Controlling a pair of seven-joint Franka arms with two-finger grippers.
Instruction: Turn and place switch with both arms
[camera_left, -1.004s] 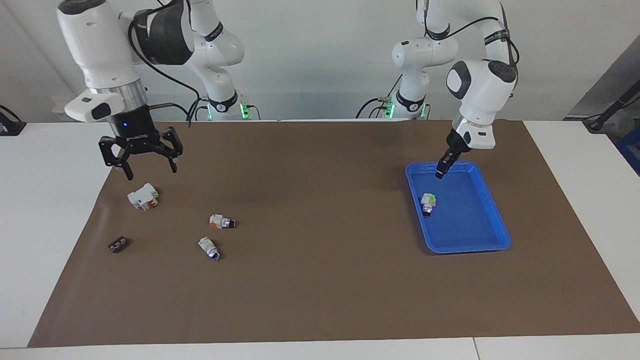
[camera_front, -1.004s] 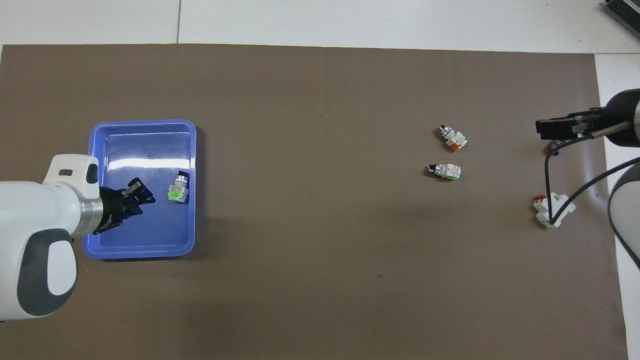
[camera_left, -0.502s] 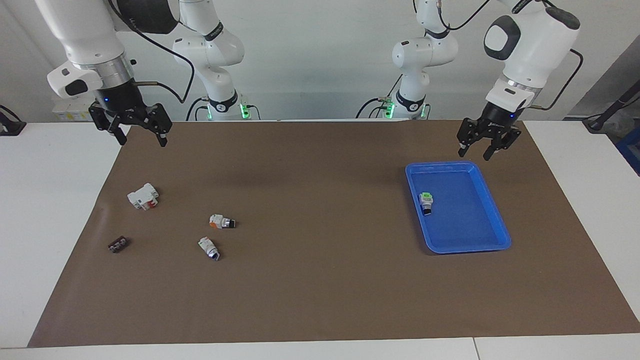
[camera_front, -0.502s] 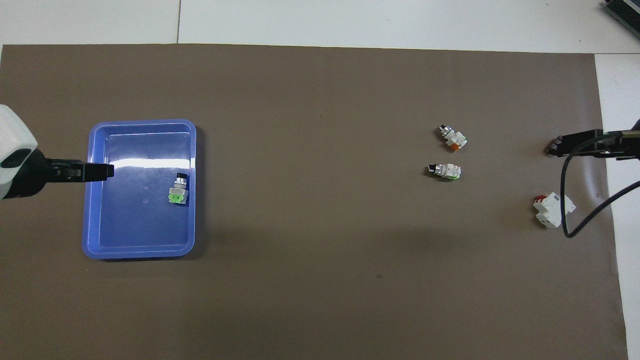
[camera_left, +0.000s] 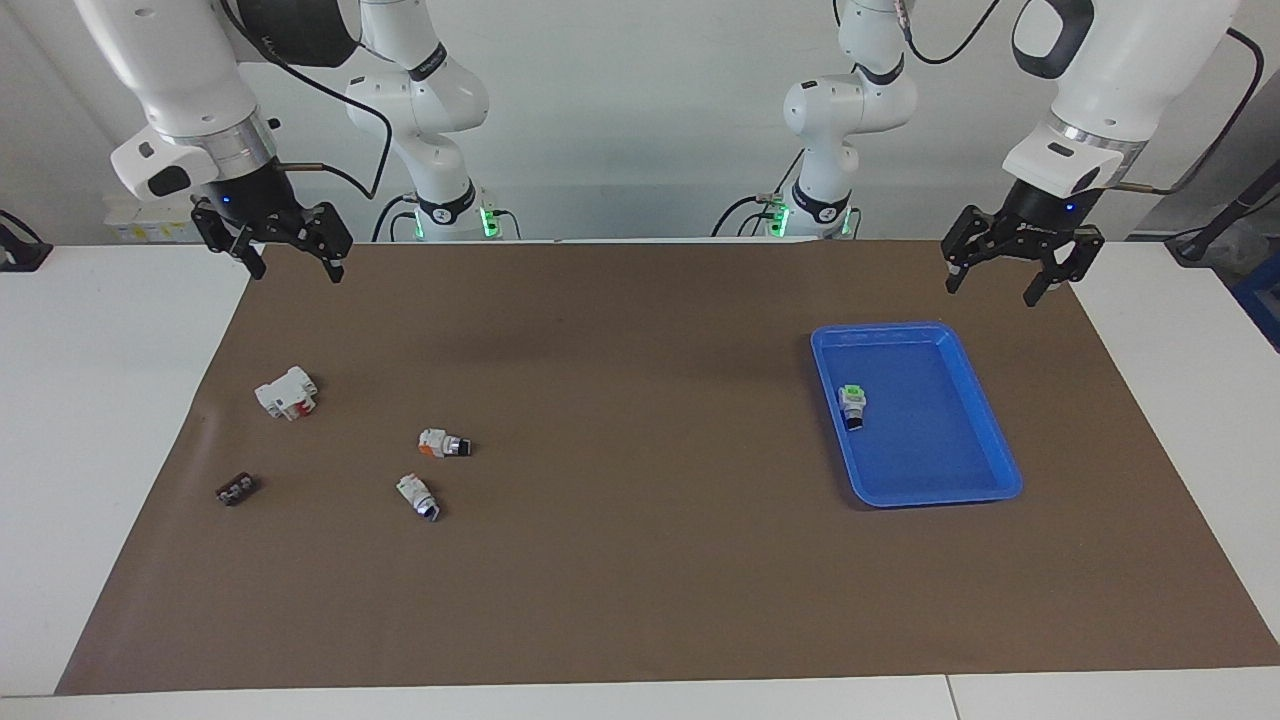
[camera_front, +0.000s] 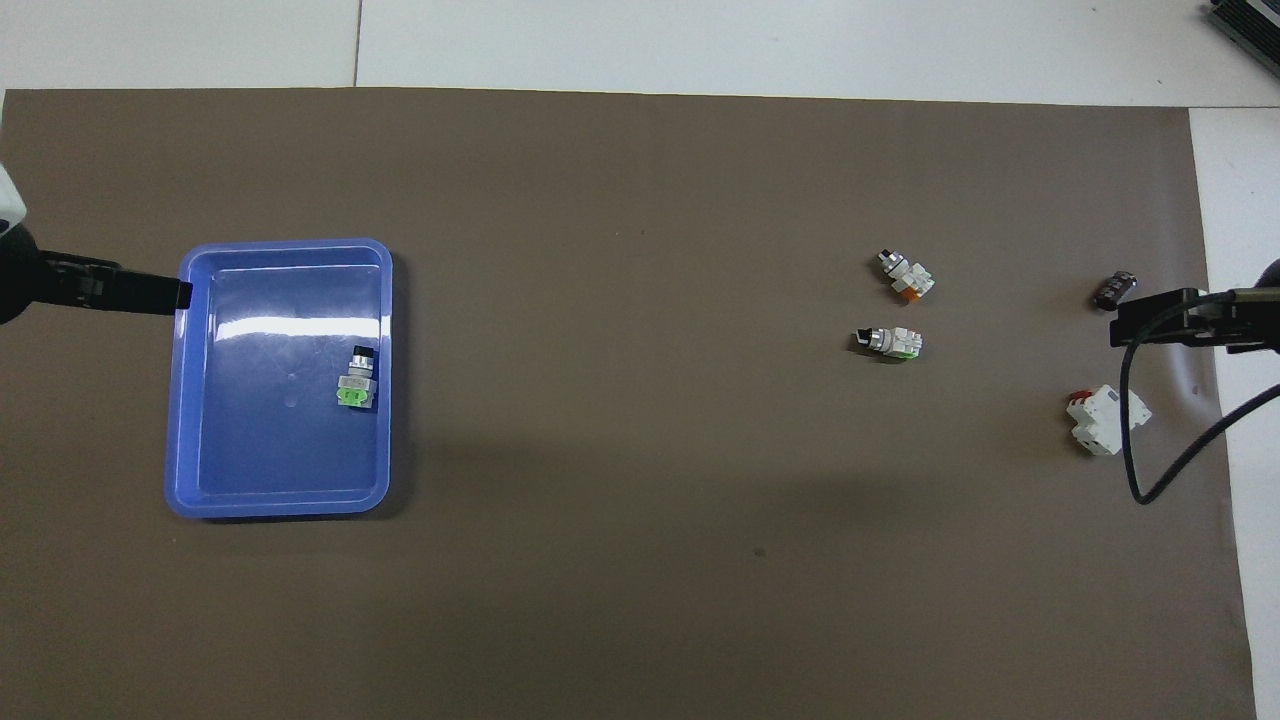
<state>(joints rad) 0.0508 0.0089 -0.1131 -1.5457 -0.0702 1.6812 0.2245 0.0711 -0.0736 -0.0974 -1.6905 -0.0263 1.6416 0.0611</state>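
Note:
A switch (camera_left: 853, 405) with a white body, green end and black knob lies on its side in the blue tray (camera_left: 990, 470); it also shows in the overhead view (camera_front: 356, 380), inside the tray (camera_front: 280, 480). A second green-ended switch (camera_left: 417, 496) (camera_front: 888, 342) lies on the brown mat toward the right arm's end. My left gripper (camera_left: 992, 288) (camera_front: 170, 296) is open and empty, raised over the mat just beside the tray's rim. My right gripper (camera_left: 298, 274) (camera_front: 1125, 325) is open and empty, raised over the mat's edge at the right arm's end.
An orange-ended switch (camera_left: 443, 443) (camera_front: 905, 277) lies beside the second green one. A white block with a red patch (camera_left: 286, 392) (camera_front: 1105, 420) and a small dark part (camera_left: 237, 489) (camera_front: 1115, 290) lie near the mat's edge at the right arm's end.
My left gripper has risen out of the tray and drawn back past its rim, leaving the switch lying inside. My right gripper has moved sideways toward the white block.

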